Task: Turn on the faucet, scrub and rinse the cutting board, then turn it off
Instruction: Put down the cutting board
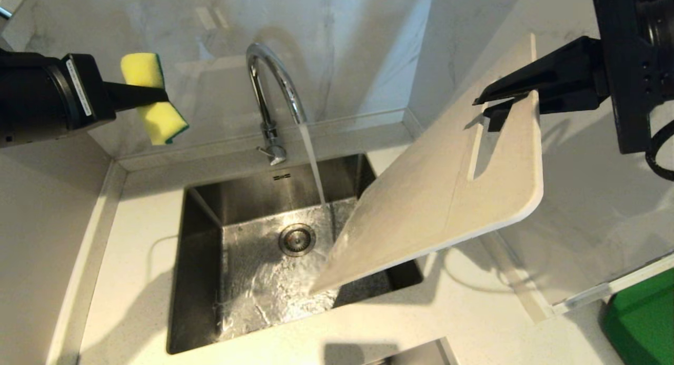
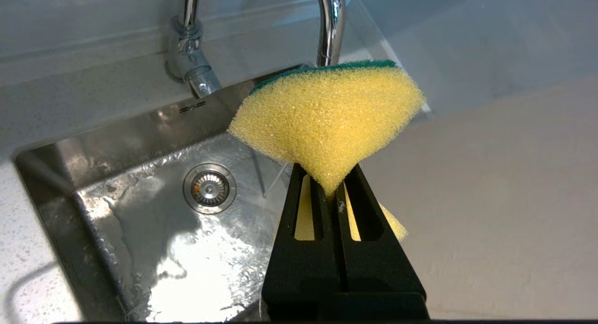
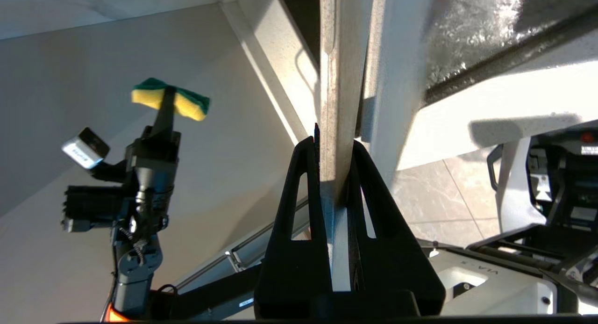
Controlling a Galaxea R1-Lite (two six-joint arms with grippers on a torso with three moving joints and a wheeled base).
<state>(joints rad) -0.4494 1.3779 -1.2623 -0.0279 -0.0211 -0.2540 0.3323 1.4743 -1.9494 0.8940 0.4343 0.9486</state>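
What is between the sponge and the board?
Only the faucet and its running water. The left gripper holds the sponge up left of the sink; the right gripper tilts the board over the sink, right of the stream.

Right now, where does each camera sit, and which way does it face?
Head: above, looking down at the sink; both grippers show, left and right.
Left wrist: behind its fingers, gripping the sponge, facing the faucet.
Right wrist: behind its fingers, clamped on the board, facing along it toward the left arm.
Shared: sponge, in all three.
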